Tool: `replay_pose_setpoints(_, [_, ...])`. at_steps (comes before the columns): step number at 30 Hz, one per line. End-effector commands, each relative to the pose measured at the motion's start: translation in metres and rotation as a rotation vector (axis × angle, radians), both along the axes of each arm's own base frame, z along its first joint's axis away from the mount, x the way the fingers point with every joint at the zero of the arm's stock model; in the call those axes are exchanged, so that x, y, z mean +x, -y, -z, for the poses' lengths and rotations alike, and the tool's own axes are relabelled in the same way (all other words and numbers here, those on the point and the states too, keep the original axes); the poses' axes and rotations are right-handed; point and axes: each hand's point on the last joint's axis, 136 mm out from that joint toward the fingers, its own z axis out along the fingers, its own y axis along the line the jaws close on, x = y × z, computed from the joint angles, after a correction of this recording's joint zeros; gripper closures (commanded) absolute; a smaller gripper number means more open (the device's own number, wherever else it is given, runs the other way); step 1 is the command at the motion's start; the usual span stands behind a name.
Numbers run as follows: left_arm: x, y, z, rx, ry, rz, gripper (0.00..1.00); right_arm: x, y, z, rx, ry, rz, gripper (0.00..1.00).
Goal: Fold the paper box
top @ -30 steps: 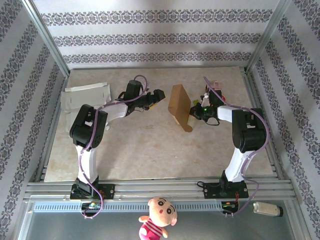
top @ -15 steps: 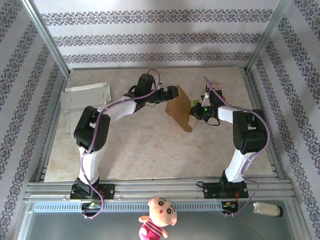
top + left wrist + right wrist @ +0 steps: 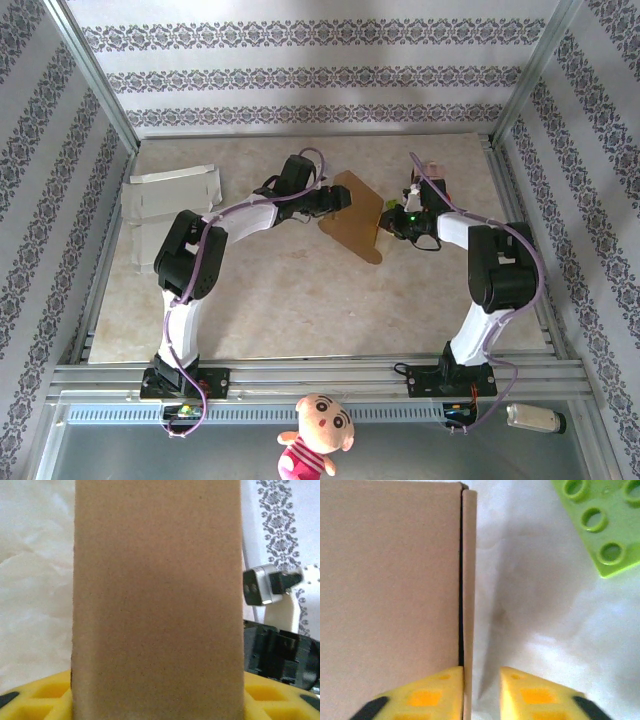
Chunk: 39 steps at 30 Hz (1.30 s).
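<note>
From above, the left tool (image 3: 336, 197) is now pushing in against the paper box (image 3: 352, 215), which is tipping flatter than a moment ago, near the back middle of the counter (image 3: 300, 300). The right tool (image 3: 386, 224) is loosening, so the left arm (image 3: 240, 215) is probably taking over the fold. Left wrist: grainy brown card (image 3: 157, 590) is sitting between yellow fingers (image 3: 35, 697) (squeezing or not, I cannot tell). Right wrist: its fingers (image 3: 420, 697) are standing apart beside a thin stiff flap (image 3: 468, 580), with a bumpy green block (image 3: 595, 525) nearby.

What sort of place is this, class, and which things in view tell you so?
Probably a robotics lab test cell: left arm and right arm bolted to an aluminium frame, a small table walled by patterned panels, a cardboard box as prop.
</note>
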Motion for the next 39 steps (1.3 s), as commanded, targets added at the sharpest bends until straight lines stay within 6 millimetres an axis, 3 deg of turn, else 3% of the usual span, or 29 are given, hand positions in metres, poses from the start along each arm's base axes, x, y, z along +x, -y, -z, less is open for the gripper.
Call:
replay_pose_setpoints(1, [-0.003, -0.008, -0.007, 0.047, -0.021, -0.037, 0.54, 0.001, -0.003, -0.035, -0.003, 0.090, -0.007, 0.66])
replay_pose_setpoints(5, [-0.004, -0.018, -0.021, 0.006, -0.031, -0.097, 0.58, 0.003, -0.004, -0.087, -0.061, 0.287, -0.011, 0.48])
replay_pose_setpoints(8, [-0.002, -0.030, -0.036, -0.041, -0.020, -0.149, 0.58, -0.004, -0.016, -0.127, -0.228, 0.558, -0.069, 0.32])
replay_pose_setpoints(10, [0.000, -0.040, -0.044, -0.082, -0.019, -0.188, 0.57, -0.017, -0.039, -0.152, -0.370, 0.805, -0.169, 0.20])
replay_pose_setpoints(12, [0.003, -0.051, -0.051, -0.127, -0.022, -0.231, 0.57, -0.035, -0.066, -0.165, -0.497, 1.037, -0.295, 0.11])
replay_pose_setpoints(13, [0.005, -0.057, -0.055, -0.152, -0.022, -0.252, 0.57, -0.045, -0.080, -0.167, -0.566, 1.145, -0.357, 0.03])
replay_pose_setpoints(16, [0.010, -0.069, -0.061, -0.203, -0.028, -0.282, 0.57, -0.057, -0.113, -0.161, -0.757, 1.355, -0.513, 0.02])
replay_pose_setpoints(19, [0.012, -0.080, -0.060, -0.231, -0.045, -0.324, 0.57, -0.055, -0.137, -0.140, -0.978, 1.426, -0.654, 0.02])
replay_pose_setpoints(24, [0.011, -0.087, -0.059, -0.268, -0.075, -0.345, 0.58, -0.015, -0.140, -0.128, -1.202, 1.453, -0.549, 0.02])
replay_pose_setpoints(28, [0.012, -0.088, -0.061, -0.317, -0.093, -0.351, 0.58, 0.003, -0.151, -0.112, -1.317, 1.502, -0.588, 0.02])
replay_pose_setpoints(33, [0.014, -0.086, -0.065, -0.360, -0.106, -0.346, 0.58, 0.027, -0.147, -0.104, -1.476, 1.503, -0.530, 0.03])
replay_pose_setpoints(36, [0.015, -0.085, -0.067, -0.382, -0.112, -0.340, 0.58, 0.030, -0.146, -0.101, -1.501, 1.511, -0.521, 0.10])
replay_pose_setpoints(39, [0.016, -0.082, -0.070, -0.417, -0.117, -0.330, 0.58, 0.026, -0.147, -0.099, -1.481, 1.527, -0.536, 0.24])
